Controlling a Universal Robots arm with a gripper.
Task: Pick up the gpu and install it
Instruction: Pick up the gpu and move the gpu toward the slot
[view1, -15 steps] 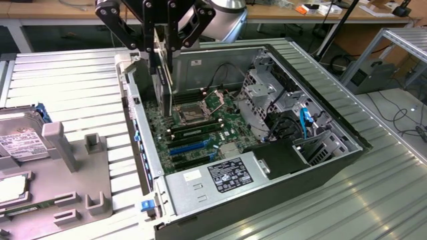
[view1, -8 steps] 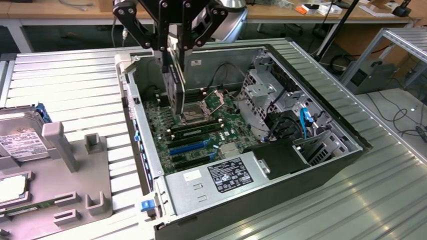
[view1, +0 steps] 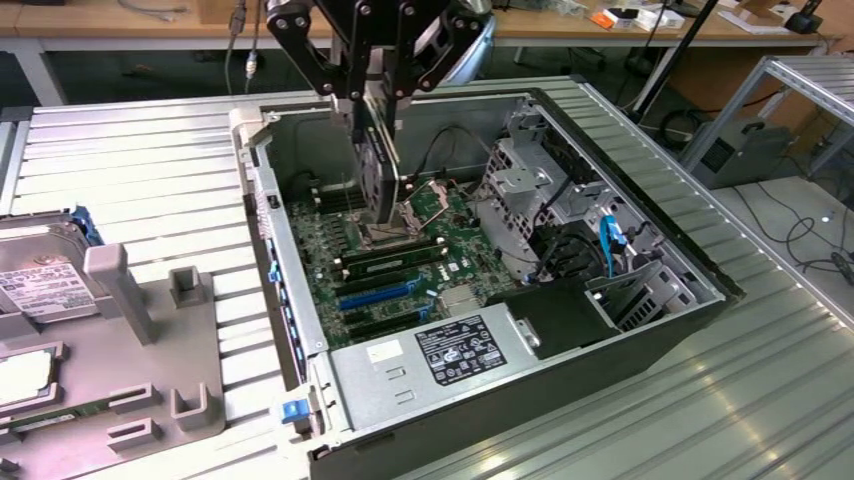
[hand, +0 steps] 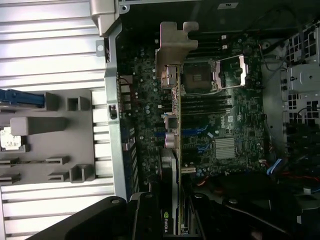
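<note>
We see the gripper (view1: 387, 92) clamped on the gpu (view1: 379, 175), which hangs upright, edge toward us, over the motherboard (view1: 400, 275) inside the open computer case (view1: 641, 330)

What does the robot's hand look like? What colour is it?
The robot's gripper is mostly black. Its two fingers are made of flat jointed bars joined by round pivot bolts, like little elbows. Behind them is a smooth, rounded grey wrist part.

Ribbed metal tabletop (view1: 134, 160); wooden bench (view1: 107, 20) behind; metal rack (view1: 801, 75), grey floor (view1: 767, 205) beside.
</note>
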